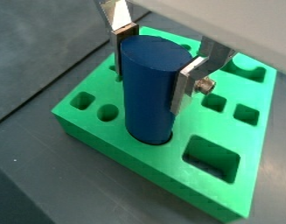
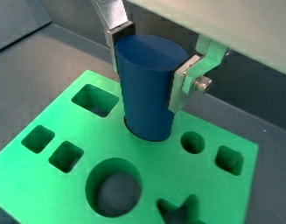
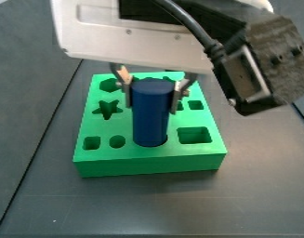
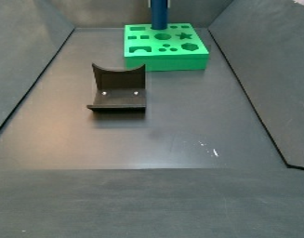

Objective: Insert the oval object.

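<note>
The oval object (image 1: 149, 96) is a dark blue peg with a flat oval top. It stands upright with its lower end sunk in a hole near the middle of one edge of the green block (image 1: 98, 92). My gripper (image 1: 149, 80) is over the block, its two fingers pressed against opposite sides of the peg near its top. Both wrist views show this, with the peg (image 2: 145, 87) between the silver fingers (image 2: 184, 80). In a side view the peg (image 3: 149, 113) rises from the block (image 3: 148, 153) under the gripper (image 3: 149, 85). In the far side view only the peg (image 4: 158, 11) and the fingertips show above the block (image 4: 166, 58).
The green block has several other shaped holes: a large round one, squares (image 1: 212, 156), circles and a star (image 3: 108, 109). The dark fixture (image 4: 117, 89) stands on the floor in front of the block. Dark walls close in the floor.
</note>
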Robot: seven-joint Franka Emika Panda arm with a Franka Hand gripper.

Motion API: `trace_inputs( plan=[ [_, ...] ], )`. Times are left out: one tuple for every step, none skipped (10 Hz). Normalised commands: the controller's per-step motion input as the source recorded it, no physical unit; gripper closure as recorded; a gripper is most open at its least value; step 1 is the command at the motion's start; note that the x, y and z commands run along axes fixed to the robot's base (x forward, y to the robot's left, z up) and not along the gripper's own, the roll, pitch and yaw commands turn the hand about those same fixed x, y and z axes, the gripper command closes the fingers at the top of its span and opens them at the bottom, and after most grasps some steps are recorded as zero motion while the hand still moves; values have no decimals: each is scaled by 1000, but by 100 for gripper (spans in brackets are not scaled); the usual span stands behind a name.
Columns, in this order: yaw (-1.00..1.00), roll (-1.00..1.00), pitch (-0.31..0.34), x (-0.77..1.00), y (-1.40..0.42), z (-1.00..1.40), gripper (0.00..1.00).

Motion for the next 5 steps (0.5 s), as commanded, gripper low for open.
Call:
trace_inputs(
  plan=[
    [-154, 0, -9, 203, -120, -463, 100],
    [0, 39, -114, -26, -123, -500, 100],
    [0, 114, -176, -251, -106, -531, 100],
    [0, 161, -176, -329, -66, -431, 100],
    [0, 94, -194, -323, -46, -346, 100]
  ],
)
